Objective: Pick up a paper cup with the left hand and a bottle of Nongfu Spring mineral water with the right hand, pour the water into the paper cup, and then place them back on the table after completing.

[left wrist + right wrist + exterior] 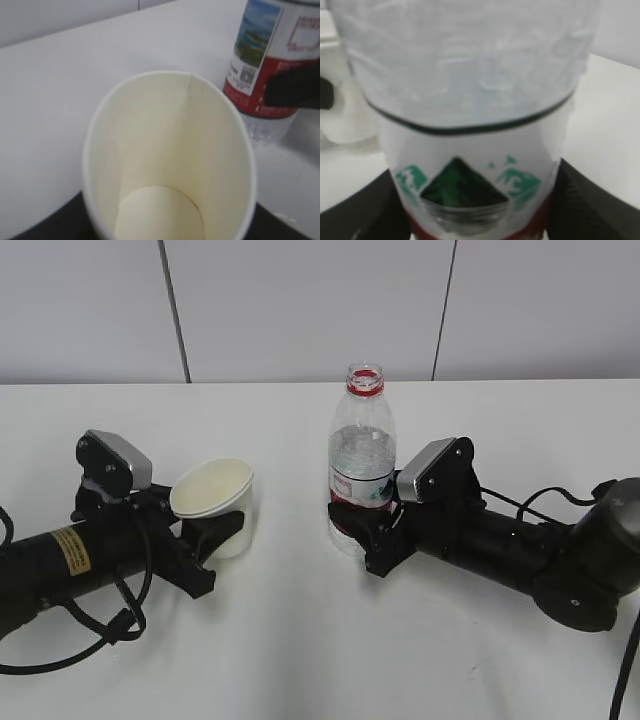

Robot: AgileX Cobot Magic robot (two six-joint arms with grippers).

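Left pincer [205, 540] grips the paper cup [215, 502]; right pincer [362, 532] brackets the upright bottle [362, 455] mid-tabletop [300, 640], contact unclear.

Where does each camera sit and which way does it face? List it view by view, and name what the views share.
Exterior view: in front of the table, looking down at a slant; shows both black arms, the left gripper around the paper cup, the right gripper around the bottle.
Left wrist view: on the left arm, looking into the paper cup; only dark finger edges show.
Right wrist view: on the right arm, close against the bottle; dark fingers flank it.
Shared: the bottle is in all three views.
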